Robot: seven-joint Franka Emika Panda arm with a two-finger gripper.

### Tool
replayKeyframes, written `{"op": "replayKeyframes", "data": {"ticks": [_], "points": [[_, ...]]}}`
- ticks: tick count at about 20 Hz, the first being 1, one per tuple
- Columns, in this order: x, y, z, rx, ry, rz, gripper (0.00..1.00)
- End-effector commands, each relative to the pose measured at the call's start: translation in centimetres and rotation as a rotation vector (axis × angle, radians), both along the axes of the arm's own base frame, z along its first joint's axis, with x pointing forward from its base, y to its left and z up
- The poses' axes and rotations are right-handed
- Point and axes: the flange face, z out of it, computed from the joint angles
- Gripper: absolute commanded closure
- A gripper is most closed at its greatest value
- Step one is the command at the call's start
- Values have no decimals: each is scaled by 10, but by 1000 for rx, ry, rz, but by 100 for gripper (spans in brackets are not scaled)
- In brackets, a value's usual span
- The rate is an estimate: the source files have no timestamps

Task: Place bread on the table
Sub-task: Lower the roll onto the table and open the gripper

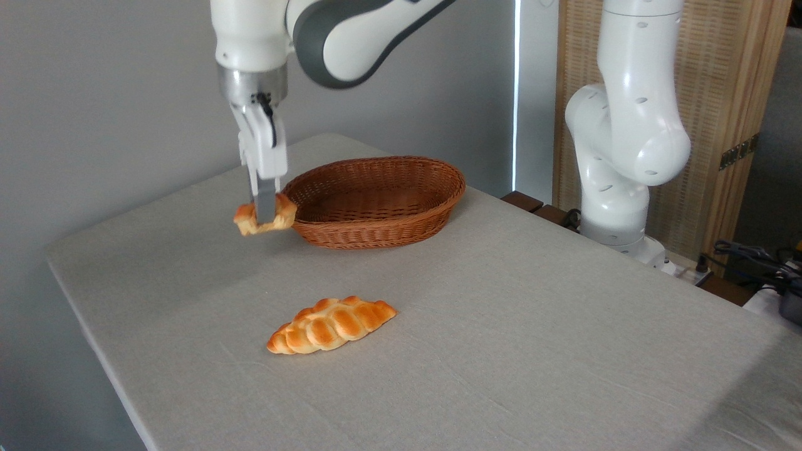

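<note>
The fingers [265,210] were clamped on the bun [264,218], pinching it from above so that it hung tilted, its paler underside turned partly toward the left. It was off the table [539,326], held in the air in the left-centre of the frame, just beside the left end of the basket [376,200] and outside its rim. From where I stood I could not tell whether the bun brushed the wicker or merely overlapped it in my line of sight.

Above the fingers the white hand rose straight up into a metal collar and then the grey-and-white arm [338,37], which bent away across the top of the frame. Its base column [626,125] stood at the upper right, past the far edge of the table.

The basket sat toward the back of the cloth, brown and oval. Well in front of it, near the middle of the frame, a braided loaf [331,324] lay flat on the cloth, its pointed ends running lower left to upper right.
</note>
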Motion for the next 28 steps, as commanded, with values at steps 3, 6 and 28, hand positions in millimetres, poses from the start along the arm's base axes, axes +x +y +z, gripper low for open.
{"op": "replayKeyframes", "data": {"ticks": [3,6,28], "points": [[25,-5,-45,41,-16,-62,28],[26,-7,-50,64,-26,-78,6],[2,47,36,104,-45,-48,0]]}}
